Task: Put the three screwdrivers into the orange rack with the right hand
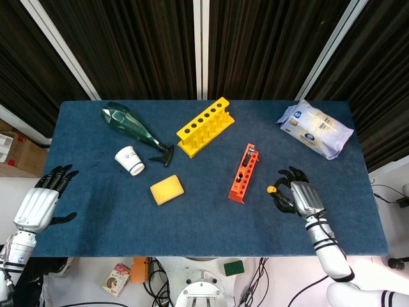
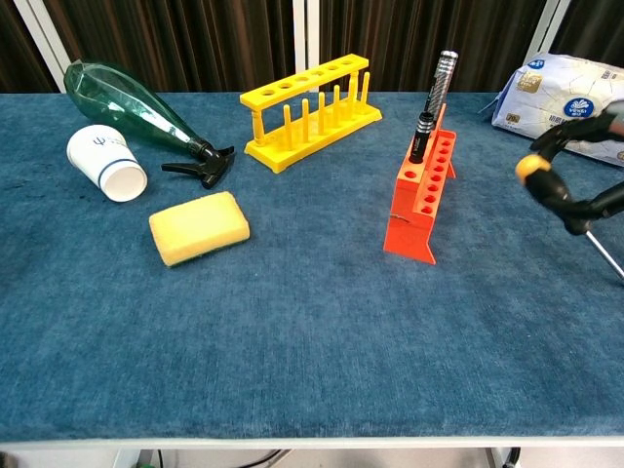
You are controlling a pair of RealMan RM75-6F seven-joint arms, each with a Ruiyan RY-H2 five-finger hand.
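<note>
- Blue cloth is seen covering the table [image 1: 192, 217], on which all items are laid.
- Orange rack [image 1: 243, 173]: set right of centre, its long side running away from the robot; two dark-handled screwdrivers [image 2: 435, 97] are seen standing upright in its far holes, while the nearer holes are shown unfilled.
- Right hand [image 1: 300, 195]: shown just right of the rack and apart from it; its fingers are closed around a third screwdriver [image 2: 551, 185] with a yellow-capped black handle, the cap pointing toward the rack and the metal shaft slanting down to the right in the chest view.
- Left hand [image 1: 41, 201]: placed at the table's near left edge, well apart from every item; the fingers are spread and nothing is held.
- Yellow rack [image 1: 206, 126]: set behind and to the left of the orange one, near but not touching it.
- Green spray bottle [image 1: 131, 125]: laid on its side at far left, its black nozzle pointing toward the yellow rack.
- Paper cup [image 1: 130, 160]: tipped over just in front of the bottle, mouth toward the robot.
- Yellow sponge [image 1: 167, 189]: laid flat between cup and orange rack, nearer the cup.
- White packet [image 1: 315, 128]: laid at far right, beyond the right hand.
- Between the right hand and the orange rack only bare cloth is shown.
</note>
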